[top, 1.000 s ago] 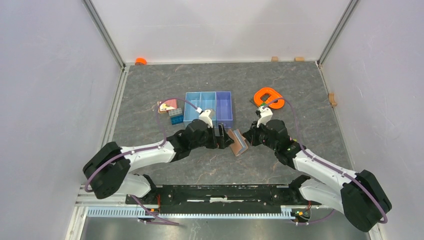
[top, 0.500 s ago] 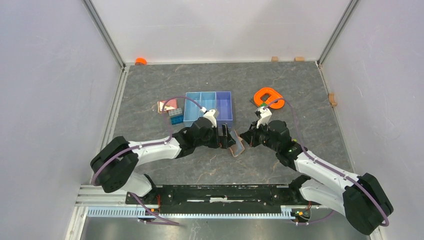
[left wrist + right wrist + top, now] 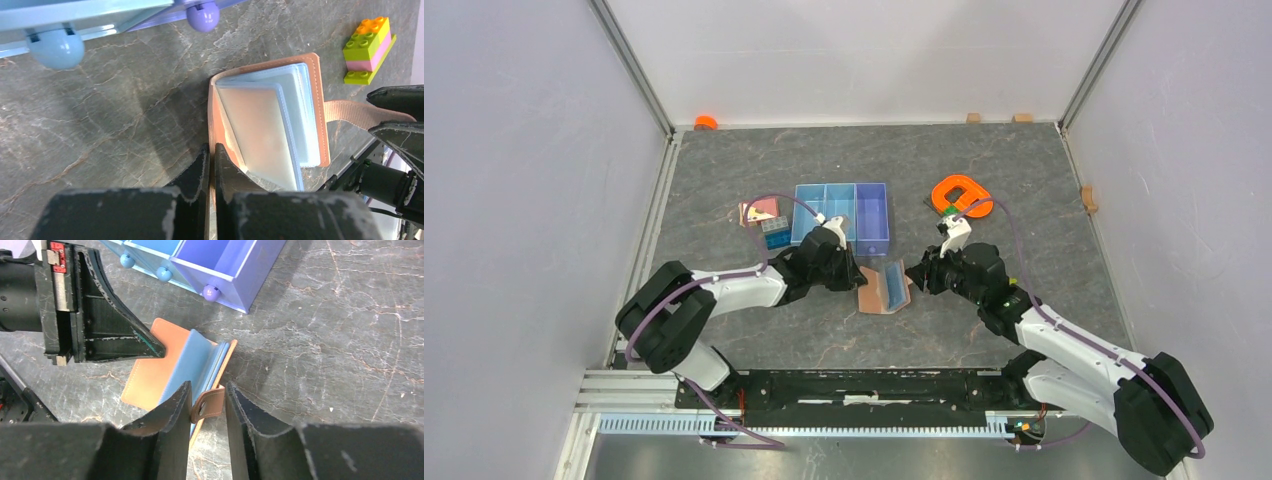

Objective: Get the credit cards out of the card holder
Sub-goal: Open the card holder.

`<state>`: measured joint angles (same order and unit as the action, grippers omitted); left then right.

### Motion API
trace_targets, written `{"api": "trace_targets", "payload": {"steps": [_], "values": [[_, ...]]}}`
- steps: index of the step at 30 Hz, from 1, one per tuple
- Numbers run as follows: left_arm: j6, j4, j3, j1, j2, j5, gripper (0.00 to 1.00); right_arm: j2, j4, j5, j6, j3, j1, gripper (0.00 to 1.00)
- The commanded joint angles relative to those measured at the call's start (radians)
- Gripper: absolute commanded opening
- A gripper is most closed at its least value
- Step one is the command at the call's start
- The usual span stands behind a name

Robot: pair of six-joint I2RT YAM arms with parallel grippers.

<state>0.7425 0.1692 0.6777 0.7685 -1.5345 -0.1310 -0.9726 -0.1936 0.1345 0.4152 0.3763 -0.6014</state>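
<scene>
Top external: the card holder (image 3: 884,288) is seen held open above the table (image 3: 1024,200), just near of the blue tray (image 3: 839,185). The left gripper (image 3: 212,150) is clamped on its left cover edge. The right gripper (image 3: 208,386) is parted narrowly around the closure tab (image 3: 209,405). What the grey-blue pockets (image 3: 270,125) hold cannot be told.

A blue three-compartment tray (image 3: 874,215) is set on the grey marbled worktop (image 3: 1024,160). Blue toy bricks (image 3: 775,234) and a pink block (image 3: 760,211) are placed just left of it. An orange ring-shaped object (image 3: 944,192) is seen to its right.
</scene>
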Motion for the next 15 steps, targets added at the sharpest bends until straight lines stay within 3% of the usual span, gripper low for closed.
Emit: {"api": "trace_targets", "payload": {"steps": [1, 6, 10, 15], "values": [[-0.055, -0.051, 0.030, -0.014, 0.038, 0.008, 0.04, 0.004, 0.011, -0.065, -0.021, 0.003, -0.002, 0.38], [-0.093, -0.080, 0.012, -0.013, 0.056, 0.059, 0.02, -0.037, 0.024, -0.052, -0.021, 0.019, -0.001, 0.57], [-0.090, -0.082, -0.044, -0.012, 0.100, 0.080, 0.02, -0.031, 0.036, -0.088, 0.008, 0.007, -0.001, 0.97], [-0.115, -0.049, -0.100, -0.012, 0.132, 0.086, 0.02, -0.003, -0.039, -0.102, 0.051, -0.078, -0.001, 0.98]]}}
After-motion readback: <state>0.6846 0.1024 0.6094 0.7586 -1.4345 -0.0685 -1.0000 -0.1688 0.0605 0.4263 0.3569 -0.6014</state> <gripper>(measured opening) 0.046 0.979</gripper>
